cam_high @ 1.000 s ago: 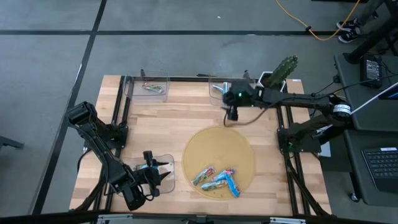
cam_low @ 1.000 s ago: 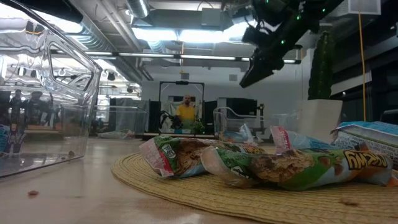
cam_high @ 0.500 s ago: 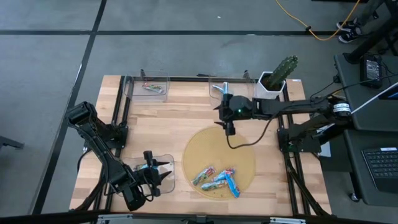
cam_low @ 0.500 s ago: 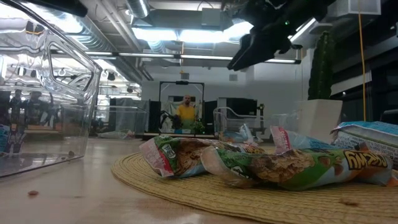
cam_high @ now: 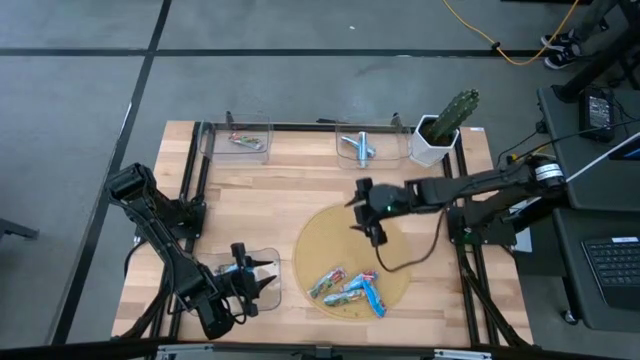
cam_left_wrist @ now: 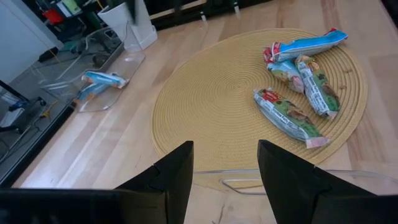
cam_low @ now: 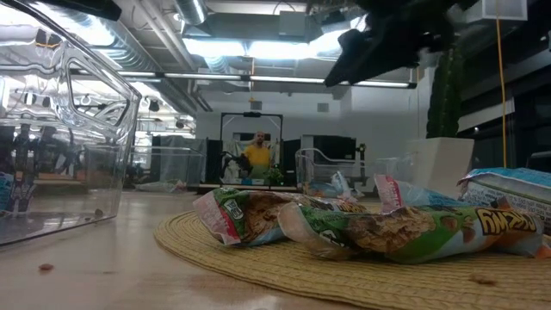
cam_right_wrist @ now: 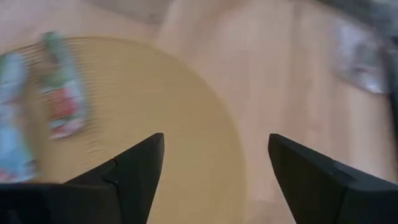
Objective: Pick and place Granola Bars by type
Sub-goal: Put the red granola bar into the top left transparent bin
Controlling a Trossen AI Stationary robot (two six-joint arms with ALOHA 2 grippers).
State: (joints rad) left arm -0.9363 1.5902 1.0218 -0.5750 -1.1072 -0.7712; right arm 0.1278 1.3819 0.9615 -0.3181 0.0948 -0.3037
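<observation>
Several foil-wrapped granola bars [cam_high: 350, 289] lie in a loose pile on the near part of a round woven mat [cam_high: 340, 235]; in the left wrist view the bars [cam_left_wrist: 297, 74] are green-and-red and blue. My right gripper [cam_high: 374, 232] hangs open above the mat's far half, clear of the pile, with the bars [cam_right_wrist: 62, 102] off to the left of its fingers. My left gripper [cam_high: 266, 283] stands open over a clear tray [cam_high: 262, 262] at the near left, with nothing between its fingers [cam_left_wrist: 177, 180].
Two clear trays stand at the far edge, one [cam_high: 243, 140] with a bar in it, the other [cam_high: 357, 146] with two blue bars [cam_left_wrist: 99, 81]. A potted cactus [cam_high: 445, 125] stands at the far right. Bare wood lies between mat and far trays.
My right gripper has swung from the far blue-bar tray toward the table's near edge and now hangs over the mat, part open. The bars have not moved.
</observation>
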